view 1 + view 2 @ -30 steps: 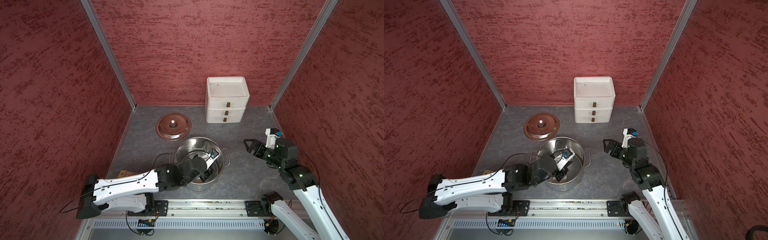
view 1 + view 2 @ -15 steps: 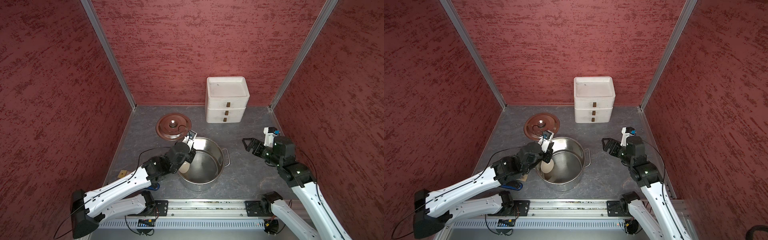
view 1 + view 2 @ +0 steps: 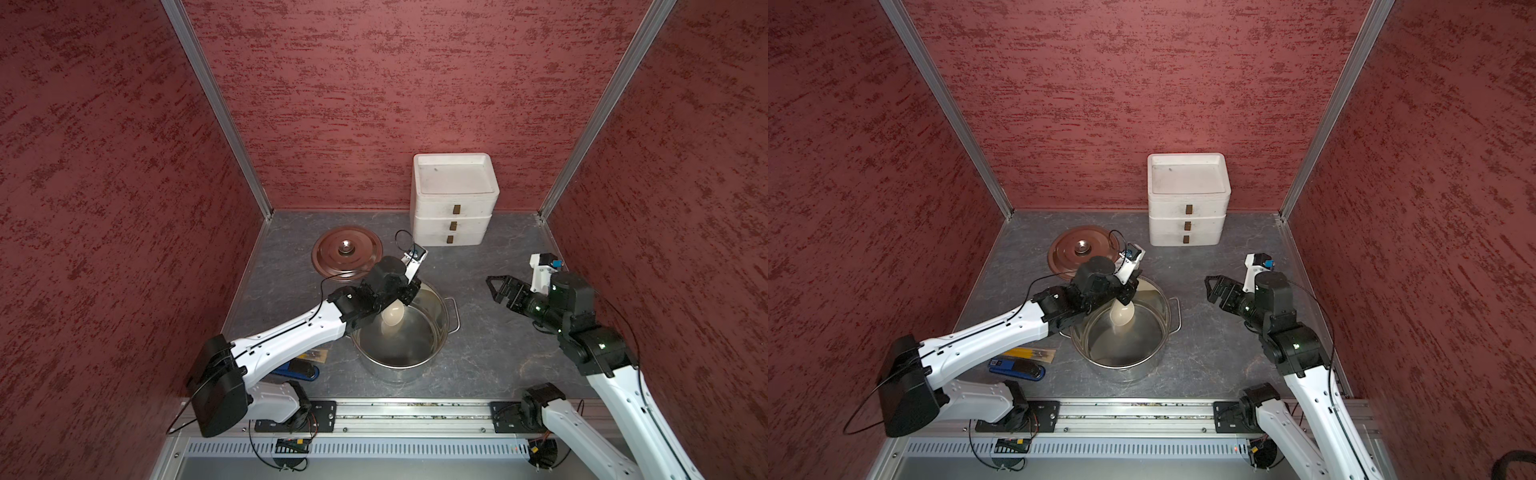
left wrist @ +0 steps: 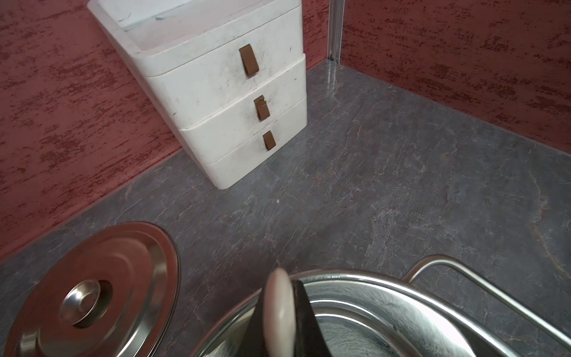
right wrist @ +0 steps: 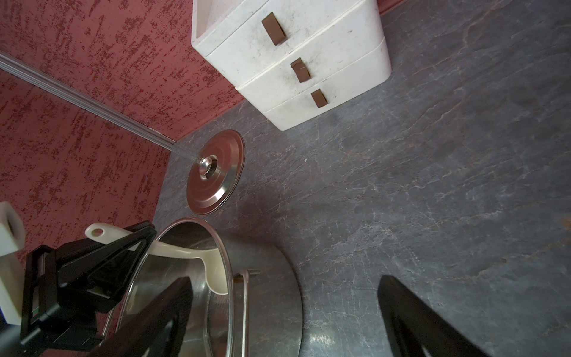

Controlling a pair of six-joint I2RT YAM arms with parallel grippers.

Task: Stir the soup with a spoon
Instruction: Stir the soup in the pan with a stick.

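A steel pot point(image 3: 395, 374) point(image 3: 1121, 372) stands mid-table; no soup shows in it, only bare steel. My left gripper point(image 3: 409, 291) point(image 3: 1127, 293) hovers over the pot's far rim, shut on the handle of the cream-white spoon point(image 3: 392, 320) point(image 3: 1122, 313). The spoon's bowl hangs down inside the pot. In the left wrist view the spoon point(image 4: 279, 315) sits edge-on between the black fingers. The right wrist view shows the spoon point(image 5: 185, 252) curving over the rim. My right gripper point(image 3: 492, 286) point(image 3: 1210, 286) point(image 5: 284, 278) stays open to the right of the pot, holding nothing.
The pot's lid point(image 3: 347, 251) point(image 3: 1079, 249) lies flat behind the pot on the left. A white drawer unit point(image 3: 453, 208) point(image 3: 1187, 208) stands against the back wall. A blue-and-black tool point(image 3: 1017, 368) and a yellow packet point(image 3: 1034, 354) lie under the left arm.
The left gripper has carried the spoon from the near middle of the pot up to its far rim. The right arm has barely shifted and stays open.
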